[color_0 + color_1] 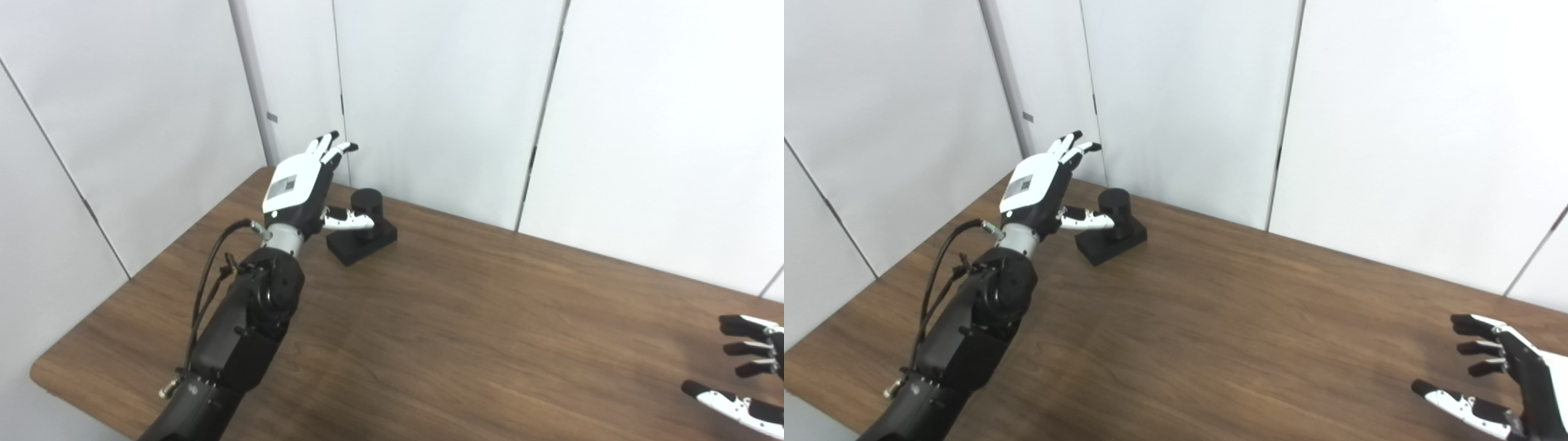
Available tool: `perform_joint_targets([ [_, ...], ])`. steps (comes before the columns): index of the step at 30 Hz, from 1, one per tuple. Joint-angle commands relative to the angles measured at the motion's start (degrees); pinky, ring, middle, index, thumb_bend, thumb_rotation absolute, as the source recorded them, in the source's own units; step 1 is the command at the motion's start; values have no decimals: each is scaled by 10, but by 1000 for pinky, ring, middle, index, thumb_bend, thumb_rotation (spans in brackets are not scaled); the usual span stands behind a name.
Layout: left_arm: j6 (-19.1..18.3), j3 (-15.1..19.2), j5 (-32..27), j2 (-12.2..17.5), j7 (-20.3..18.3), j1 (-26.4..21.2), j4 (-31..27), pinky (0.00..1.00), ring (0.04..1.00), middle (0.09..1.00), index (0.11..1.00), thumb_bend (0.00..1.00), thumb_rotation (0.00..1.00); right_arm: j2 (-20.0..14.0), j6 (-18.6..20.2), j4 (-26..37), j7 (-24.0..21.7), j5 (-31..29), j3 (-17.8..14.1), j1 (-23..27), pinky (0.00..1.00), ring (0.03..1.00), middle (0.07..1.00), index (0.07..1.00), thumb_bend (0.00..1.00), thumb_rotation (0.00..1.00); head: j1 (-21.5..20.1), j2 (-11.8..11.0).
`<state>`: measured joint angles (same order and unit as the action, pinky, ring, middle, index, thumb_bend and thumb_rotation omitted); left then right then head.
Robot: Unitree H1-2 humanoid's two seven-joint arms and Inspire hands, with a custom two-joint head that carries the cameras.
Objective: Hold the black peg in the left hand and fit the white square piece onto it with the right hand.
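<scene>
Left hand (298,187) spread wide beside black peg (366,205); thumb may topple it. Right hand (1507,386) spread, empty; white piece unseen.

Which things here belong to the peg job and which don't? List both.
Belongs to the job:
- black peg on its square base, far left of the table
- left hand, open, thumb by the peg
- right hand, open, near right, holding nothing
The white square piece is not in view.

Just there:
- table
- white wall panels
</scene>
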<state>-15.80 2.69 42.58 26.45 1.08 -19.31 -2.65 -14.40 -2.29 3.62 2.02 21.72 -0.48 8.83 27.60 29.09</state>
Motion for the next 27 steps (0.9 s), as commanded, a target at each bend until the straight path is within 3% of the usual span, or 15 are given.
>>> perform_joint_targets([
  [1,-14,-2,23,25,4,-29,0,878,1000,1000,872,1000,367,-8,-11,21,7,-4,-8,16,471,618,693,681,672,0,0,1],
  [8,-76,-22,56,39,-28,-38,12,898,1000,1000,888,1000,462,-8,-8,23,7,2,-7,16,471,614,690,680,667,0,0,0],
  [12,-106,-37,76,47,-50,-45,26,842,1000,1000,886,1000,537,-7,-7,25,6,-1,-7,17,466,611,687,676,667,0,1,4],
  [19,-111,-27,119,34,-101,-59,69,823,1000,1000,866,1000,589,-5,5,34,4,5,-5,15,466,609,689,677,688,0,-3,6],
  [24,-110,-33,108,38,-101,-64,104,819,1000,1000,863,1000,616,-6,4,35,7,12,-3,15,460,598,680,675,709,0,-4,6],
  [27,-111,-28,100,35,-100,-67,123,879,1000,1000,872,1000,618,-6,3,35,6,11,-4,14,457,596,679,674,719,0,-5,7],
])
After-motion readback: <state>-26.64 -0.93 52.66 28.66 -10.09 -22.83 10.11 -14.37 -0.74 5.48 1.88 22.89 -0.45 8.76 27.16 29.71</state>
